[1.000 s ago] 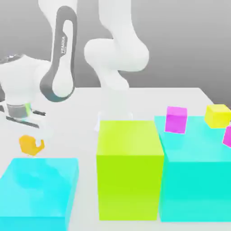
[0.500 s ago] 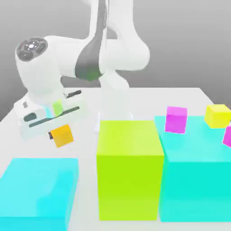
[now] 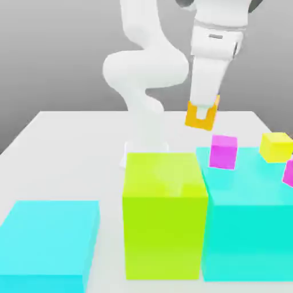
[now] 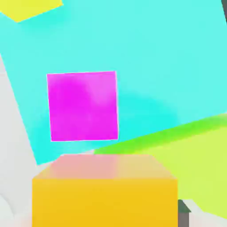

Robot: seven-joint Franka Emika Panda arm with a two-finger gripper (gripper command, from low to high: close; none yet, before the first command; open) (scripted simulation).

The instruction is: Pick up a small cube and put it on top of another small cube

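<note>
Up above the far left part of the big cyan block [image 3: 246, 240], the gripper [image 3: 202, 111] pinches the small orange cube [image 3: 193, 121] and holds it in the air. So the picking up is done. The putting down is left. The near magenta cube [image 3: 223, 152] sits on the cyan block, and the yellow cube [image 3: 276, 147] sits to its right. Which one gets the orange cube, I cannot tell.

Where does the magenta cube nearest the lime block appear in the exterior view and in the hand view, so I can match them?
Exterior view: right of centre, on the cyan block's top.
Hand view: it is the magenta square.
Shared landmark: the orange cube in the gripper.
</note>
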